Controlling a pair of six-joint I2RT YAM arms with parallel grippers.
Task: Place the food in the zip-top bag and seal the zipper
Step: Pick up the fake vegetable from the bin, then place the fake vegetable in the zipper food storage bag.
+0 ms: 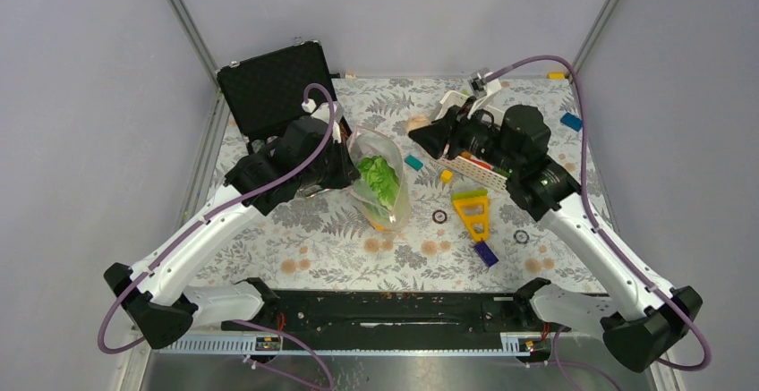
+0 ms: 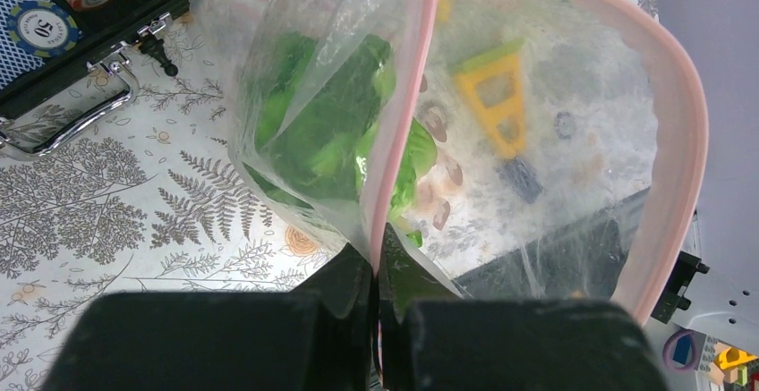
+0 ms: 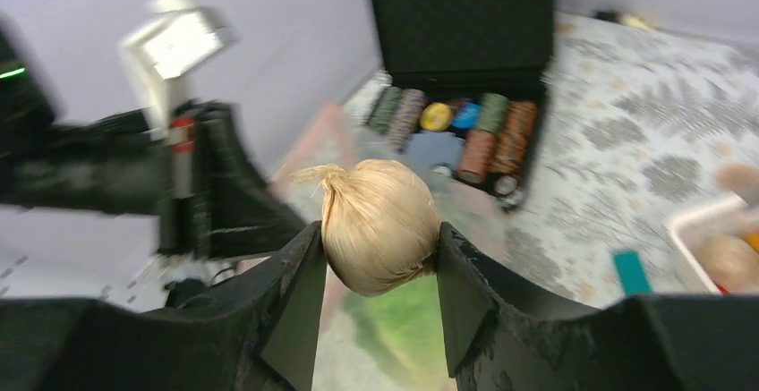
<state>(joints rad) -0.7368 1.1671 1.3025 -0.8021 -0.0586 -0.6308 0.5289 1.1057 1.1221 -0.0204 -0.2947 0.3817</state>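
Note:
My left gripper (image 1: 347,160) is shut on the pink zipper (image 2: 405,123) of the clear zip-top bag (image 1: 387,196) and holds its mouth up and open. A green lettuce leaf (image 1: 379,179) lies in the bag, also seen in the left wrist view (image 2: 327,131), with an orange piece (image 1: 383,224) at the bottom. My right gripper (image 1: 422,139) is shut on a tan garlic-shaped toy food (image 3: 378,225), just right of the bag's mouth. The bag shows blurred green below my right gripper (image 3: 378,270).
An open black case (image 1: 273,87) of poker chips stands at the back left. A white lattice basket (image 1: 474,165) is under my right arm. A yellow block (image 1: 472,210), a blue block (image 1: 485,252), a teal block (image 1: 413,163) and loose chips (image 1: 439,216) lie right of the bag.

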